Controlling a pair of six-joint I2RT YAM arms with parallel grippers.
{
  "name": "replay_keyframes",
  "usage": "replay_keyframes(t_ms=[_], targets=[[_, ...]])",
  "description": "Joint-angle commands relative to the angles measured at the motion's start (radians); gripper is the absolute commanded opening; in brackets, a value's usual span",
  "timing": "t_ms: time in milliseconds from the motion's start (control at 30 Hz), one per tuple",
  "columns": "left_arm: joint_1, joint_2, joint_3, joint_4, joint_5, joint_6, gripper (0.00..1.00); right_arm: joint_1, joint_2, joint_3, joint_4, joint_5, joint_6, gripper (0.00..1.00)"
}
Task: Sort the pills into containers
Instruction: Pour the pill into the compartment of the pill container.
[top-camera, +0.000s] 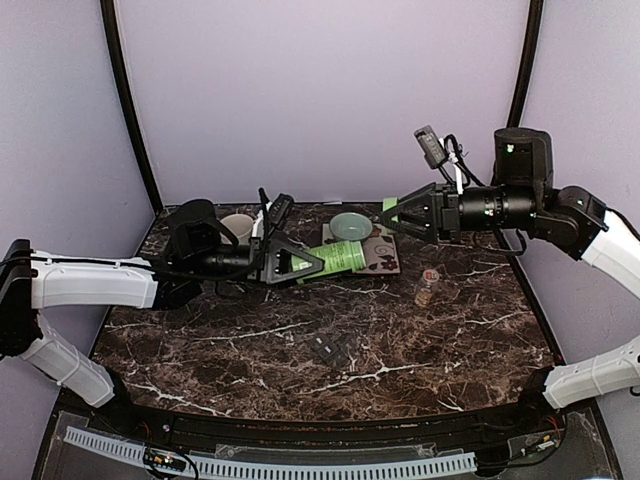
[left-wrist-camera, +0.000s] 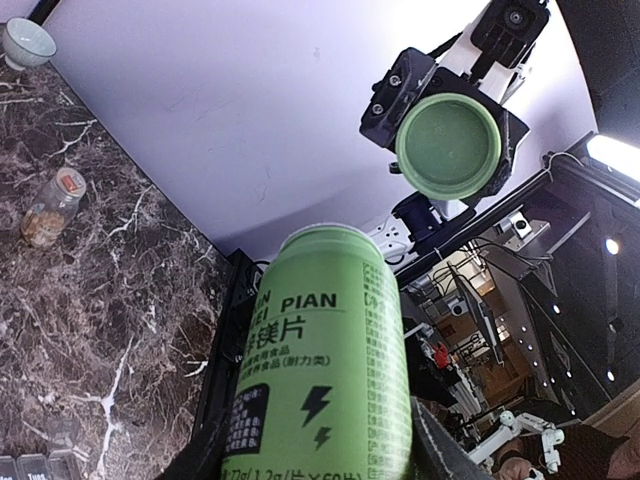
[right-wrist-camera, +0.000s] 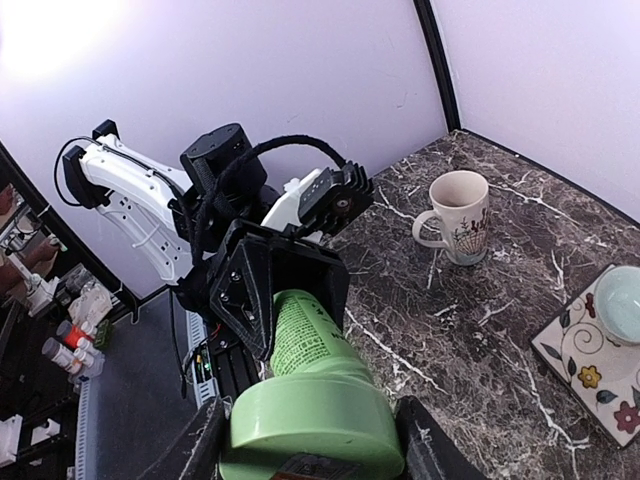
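My left gripper (top-camera: 315, 262) is shut on a green pill bottle (top-camera: 338, 258), held lying sideways above the table with its mouth toward the right arm. In the left wrist view the bottle (left-wrist-camera: 325, 350) fills the space between the fingers. My right gripper (top-camera: 390, 217) is shut on the bottle's green cap (right-wrist-camera: 312, 415), which is off the bottle and a short way from its mouth (left-wrist-camera: 447, 147). The containers (top-camera: 330, 347), a dark grey strip, lie on the table in front of both arms. No loose pills show. A small clear jar (top-camera: 427, 288) holds tan-brown pieces.
A cream mug (top-camera: 238, 225) stands at the back left behind the left gripper. A pale green bowl (top-camera: 350, 227) sits on a flowered tile (top-camera: 383, 257) at the back middle. The marble table (top-camera: 200, 350) ends in a dark rail at the near edge.
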Motion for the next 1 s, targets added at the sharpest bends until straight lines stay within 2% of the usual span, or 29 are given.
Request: replay_keyframes(t_ms=[0, 433, 967], targets=[[0.005, -0.066, -0.053, 0.11, -0.023, -0.017, 0.0, -0.006, -0.025, -0.026, 0.042, 0.04, 0.019, 0.43], [-0.032, -0.091, -0.212, 0.194, -0.08, -0.029, 0.0, -0.007, -0.065, -0.177, 0.097, 0.1, 0.086, 0.42], [-0.119, -0.081, -0.401, 0.351, -0.239, -0.042, 0.0, -0.006, -0.101, -0.42, 0.227, 0.112, 0.193, 0.4]])
